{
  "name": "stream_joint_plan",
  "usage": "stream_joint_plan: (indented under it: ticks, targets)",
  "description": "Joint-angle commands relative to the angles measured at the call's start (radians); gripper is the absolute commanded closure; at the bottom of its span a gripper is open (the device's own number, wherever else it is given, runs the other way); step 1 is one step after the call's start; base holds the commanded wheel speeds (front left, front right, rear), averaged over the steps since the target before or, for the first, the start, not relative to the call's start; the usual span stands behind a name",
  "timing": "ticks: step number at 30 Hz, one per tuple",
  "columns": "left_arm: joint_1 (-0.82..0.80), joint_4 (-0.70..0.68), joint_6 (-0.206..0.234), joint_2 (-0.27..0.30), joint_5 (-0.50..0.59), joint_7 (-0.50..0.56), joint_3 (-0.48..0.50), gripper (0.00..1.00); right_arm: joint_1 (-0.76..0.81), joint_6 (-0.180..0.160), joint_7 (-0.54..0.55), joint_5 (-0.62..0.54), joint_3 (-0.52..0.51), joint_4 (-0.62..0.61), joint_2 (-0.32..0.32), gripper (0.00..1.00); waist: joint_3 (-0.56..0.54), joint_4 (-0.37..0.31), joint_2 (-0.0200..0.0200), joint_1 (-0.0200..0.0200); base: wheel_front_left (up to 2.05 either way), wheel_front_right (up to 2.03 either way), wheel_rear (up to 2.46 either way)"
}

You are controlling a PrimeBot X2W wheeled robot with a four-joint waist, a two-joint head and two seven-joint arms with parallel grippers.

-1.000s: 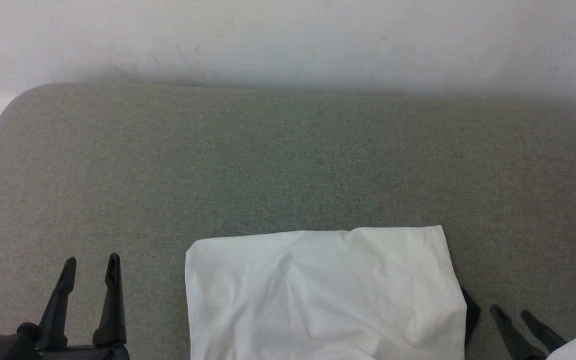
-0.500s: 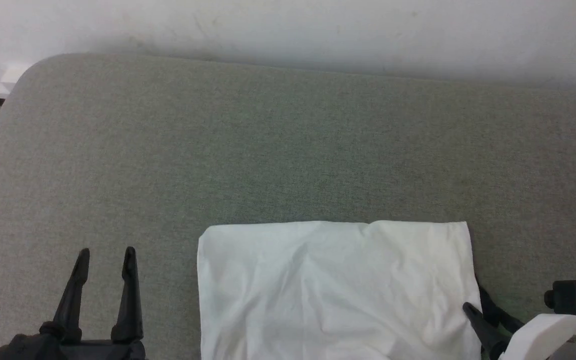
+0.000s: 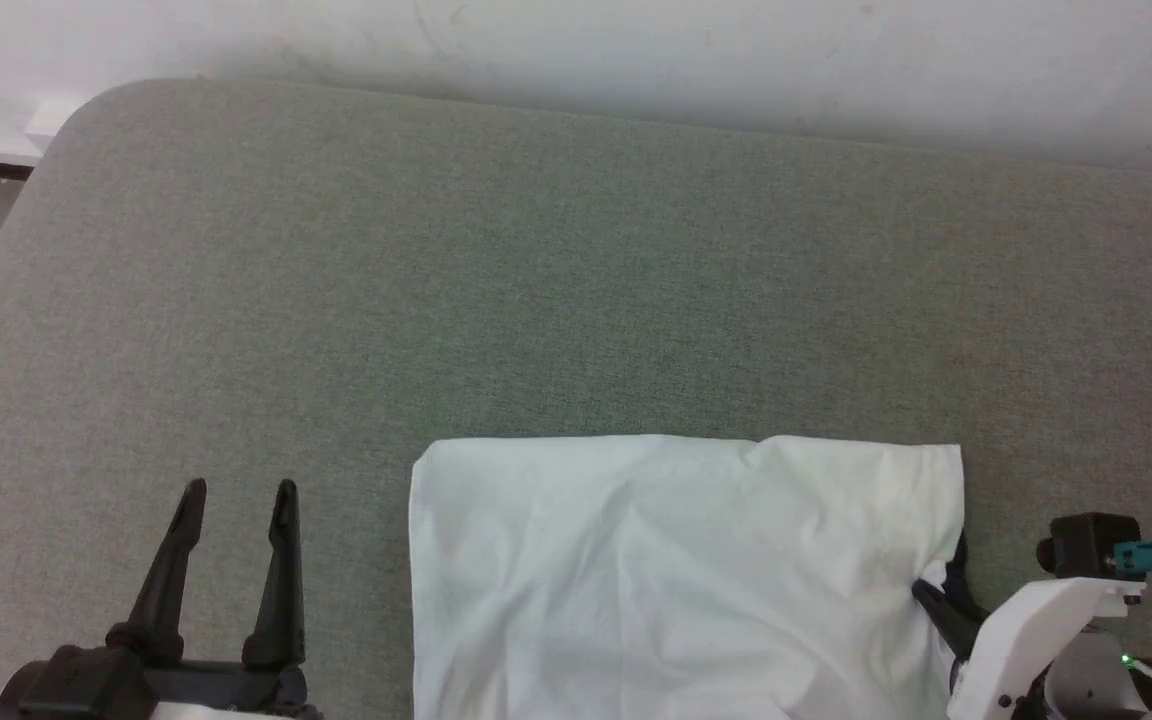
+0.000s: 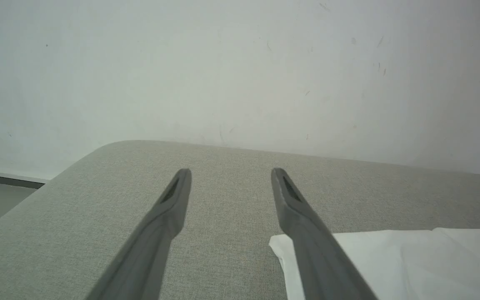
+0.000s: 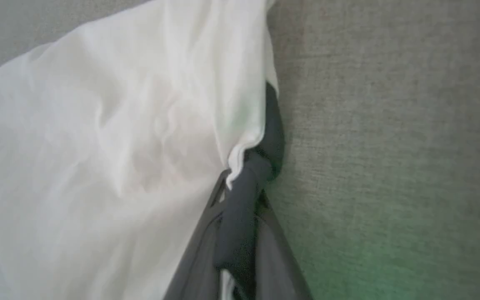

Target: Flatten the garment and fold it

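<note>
One side only is held: my right end effector point(image 3: 939, 592) is clamped on the garment point(image 3: 676, 570) at its right edge, black sleeve bunched in with the white cloth. The garment lies toward the worktop's point(image 3: 536, 250) near edge. My left end effector point(image 3: 240, 487) hangs open beside it. A one-sided pull could drag it askew, or the thin bite could slip.

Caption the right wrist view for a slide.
Right gripper pinches the garment at its edge on the grey surface.

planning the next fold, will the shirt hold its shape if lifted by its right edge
Probably floppy: the shirt lies creased and bunches where the right gripper pinches its edge. Likely light, since it looks thin. It would probably sag, not hold shape.
</note>
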Motion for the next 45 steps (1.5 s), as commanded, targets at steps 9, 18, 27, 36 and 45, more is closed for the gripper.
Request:
stream_joint_plan:
  ticks: [9,18,27,36,45]
  targets:
    - [-0.012,0.004,-0.011,-0.015,0.004,-0.005,0.008,0.00,-0.064,-0.002,-0.070,-0.049,-0.036,0.015,0.003,1.00,-0.033,-0.037,0.0000,0.0000,0.00,0.00,0.00]
    - [0.012,0.013,-0.014,-0.018,0.014,-0.005,0.009,0.00,-0.046,-0.002,-0.065,-0.107,-0.246,-0.035,-0.055,1.00,-0.061,-0.079,0.0000,0.0000,0.00,0.00,0.00]
    - [0.019,0.021,-0.009,-0.007,0.023,0.002,0.001,0.00,0.015,-0.002,-0.027,-0.095,-0.296,-0.105,-0.040,1.00,-0.081,-0.091,0.0000,0.0000,0.00,0.00,0.00]
    - [0.018,0.028,-0.012,-0.016,0.011,0.005,-0.018,0.00,0.030,-0.002,0.078,-0.007,-0.027,-0.243,0.002,1.00,-0.092,-0.089,0.0000,0.0000,0.00,0.00,0.00]
    - [0.015,0.048,-0.020,-0.023,0.000,0.006,-0.038,0.00,-0.004,-0.002,0.137,0.017,0.191,-0.270,0.010,1.00,-0.105,-0.056,0.0000,0.0000,0.00,0.00,0.00]
